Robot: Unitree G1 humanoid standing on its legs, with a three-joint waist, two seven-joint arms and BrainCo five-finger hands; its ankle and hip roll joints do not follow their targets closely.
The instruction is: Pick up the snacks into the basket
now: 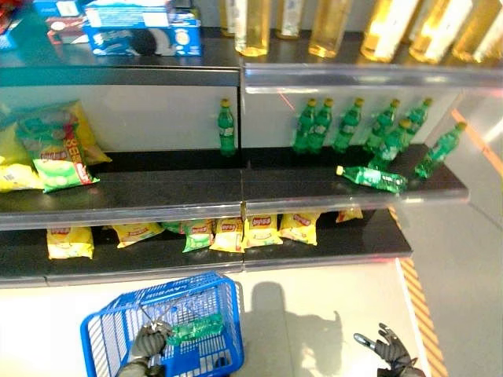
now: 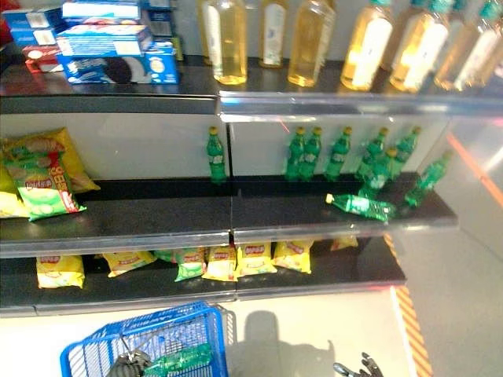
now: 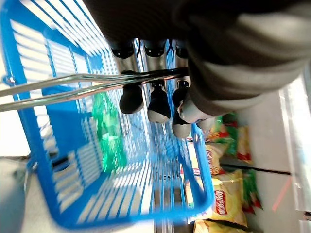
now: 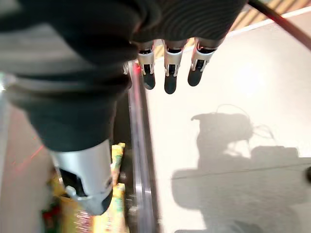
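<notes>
while the left hand [image 1: 148, 343] curls round the wire handle [image 3: 73, 82] of the blue basket [image 1: 216, 297], the right hand [image 1: 387, 348] hangs empty with fingers relaxed. the snack bags [image 1: 259, 229] lie ahead on the bottom shelf [image 1: 346, 245]; light, crinkly and slippery, they are probably best pinched at an upper edge.

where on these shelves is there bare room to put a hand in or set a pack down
Middle shelf: a long bare stretch between the chip bags at its left end and the lone upright green bottle. Bottom shelf: bare at its right end, past the row of yellow snack packs. Crowded: the middle shelf's right half, with standing bottles and one fallen bottle in front.
</notes>
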